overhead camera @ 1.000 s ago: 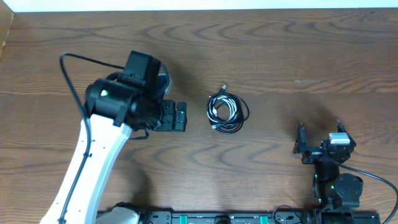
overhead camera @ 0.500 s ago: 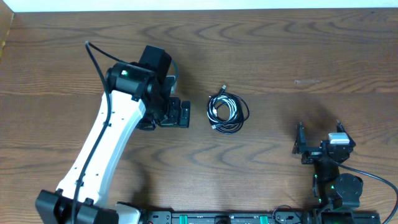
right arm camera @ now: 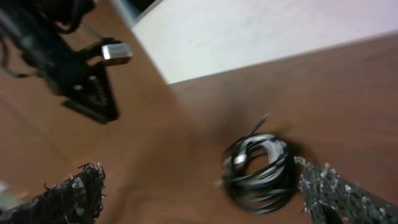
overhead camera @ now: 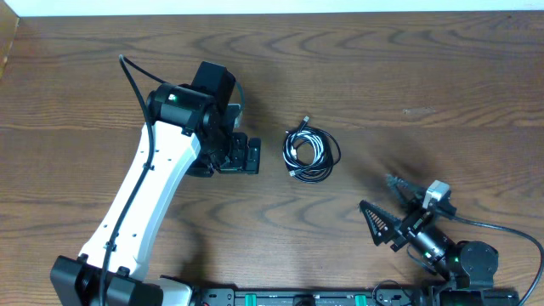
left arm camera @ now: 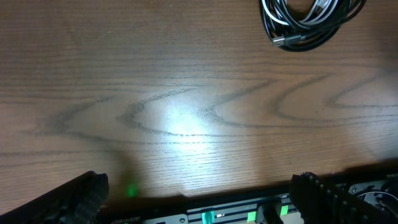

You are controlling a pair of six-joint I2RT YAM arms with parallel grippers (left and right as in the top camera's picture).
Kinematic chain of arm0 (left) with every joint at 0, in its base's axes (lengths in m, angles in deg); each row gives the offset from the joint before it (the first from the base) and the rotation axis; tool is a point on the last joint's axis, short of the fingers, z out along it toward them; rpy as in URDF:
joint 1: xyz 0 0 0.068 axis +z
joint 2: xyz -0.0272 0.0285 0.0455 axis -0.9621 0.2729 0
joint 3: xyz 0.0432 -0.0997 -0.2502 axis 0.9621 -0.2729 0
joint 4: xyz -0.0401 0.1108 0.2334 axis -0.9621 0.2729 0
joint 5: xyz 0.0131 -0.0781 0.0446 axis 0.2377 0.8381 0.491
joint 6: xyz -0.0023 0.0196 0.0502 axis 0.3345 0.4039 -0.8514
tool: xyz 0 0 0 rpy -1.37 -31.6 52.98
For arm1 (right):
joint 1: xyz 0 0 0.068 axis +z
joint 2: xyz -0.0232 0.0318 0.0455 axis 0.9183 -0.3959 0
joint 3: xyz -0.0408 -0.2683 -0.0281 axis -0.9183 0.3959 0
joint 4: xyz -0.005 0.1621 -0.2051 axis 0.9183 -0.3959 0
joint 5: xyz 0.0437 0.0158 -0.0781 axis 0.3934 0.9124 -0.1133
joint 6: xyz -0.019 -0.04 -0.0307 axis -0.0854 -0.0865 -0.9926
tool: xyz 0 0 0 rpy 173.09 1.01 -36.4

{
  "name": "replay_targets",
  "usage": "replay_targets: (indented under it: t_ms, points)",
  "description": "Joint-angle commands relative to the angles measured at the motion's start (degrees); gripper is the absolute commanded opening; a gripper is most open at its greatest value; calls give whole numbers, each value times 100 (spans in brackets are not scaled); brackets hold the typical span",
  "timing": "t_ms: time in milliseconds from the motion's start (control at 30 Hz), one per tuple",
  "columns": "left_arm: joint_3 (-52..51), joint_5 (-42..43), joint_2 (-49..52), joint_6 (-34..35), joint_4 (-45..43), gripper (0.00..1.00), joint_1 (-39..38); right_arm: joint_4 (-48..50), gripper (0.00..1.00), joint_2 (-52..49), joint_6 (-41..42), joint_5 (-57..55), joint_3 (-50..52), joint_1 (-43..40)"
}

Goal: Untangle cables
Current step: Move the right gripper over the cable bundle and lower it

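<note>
The cables [overhead camera: 310, 154] lie as one coiled bundle at the middle of the wooden table, black cords wound round a white one, with a plug sticking out at the upper left. My left gripper [overhead camera: 251, 158] hovers open just left of the bundle, not touching it. In the left wrist view the cables [left arm camera: 308, 22] sit at the top right, far from the gripper [left arm camera: 199, 199], which has nothing between its fingers. My right gripper [overhead camera: 384, 206] is open, tilted, to the lower right of the bundle. The right wrist view is blurred; the cables [right arm camera: 261, 171] lie near the right finger [right arm camera: 336, 196].
A black rail with green labels [overhead camera: 297, 297] runs along the table's front edge, also in the left wrist view [left arm camera: 249, 211]. A pale wall [right arm camera: 249, 31] borders the far edge. The left arm's thick black wire [overhead camera: 132, 81] loops above its white link.
The left arm lowered its gripper a little, then held still. The right arm has tilted and turned its open gripper up and left toward the cables.
</note>
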Motion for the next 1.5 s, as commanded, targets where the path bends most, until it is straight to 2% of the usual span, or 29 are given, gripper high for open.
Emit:
replay_targets:
  t_ms: [0, 200, 400, 567, 833, 1067, 1267, 1367, 1467]
  points:
    - [57, -79, 7, 55, 24, 98, -22, 208, 99, 35, 1012, 579, 7, -39]
    - [57, -79, 7, 55, 24, 98, -22, 1720, 99, 35, 1606, 822, -120, -42]
    - [57, -79, 7, 55, 24, 98, -22, 1641, 99, -52, 1517, 822, -800, -63]
    - [57, -79, 7, 55, 24, 98, -22, 492, 99, -496, 835, 866, -1829, -109]
    - [57, -79, 7, 55, 24, 98, -22, -2575, 99, -1773, -1661, 485, -3512, -109]
    - [55, -79, 7, 55, 24, 98, -22, -4937, 99, -3303, -3226, 175, -4854, -31]
    - [55, -79, 7, 55, 24, 98, -22, -6382, 99, -4756, -3574, -1025, -6201, 522]
    - [57, -79, 7, 55, 24, 98, -22, -6443, 99, -5370, -3558, -1014, -6581, 918]
    - [55, -79, 7, 55, 24, 98, -22, -5993, 99, -5807, -3180, -321, -6612, 1244]
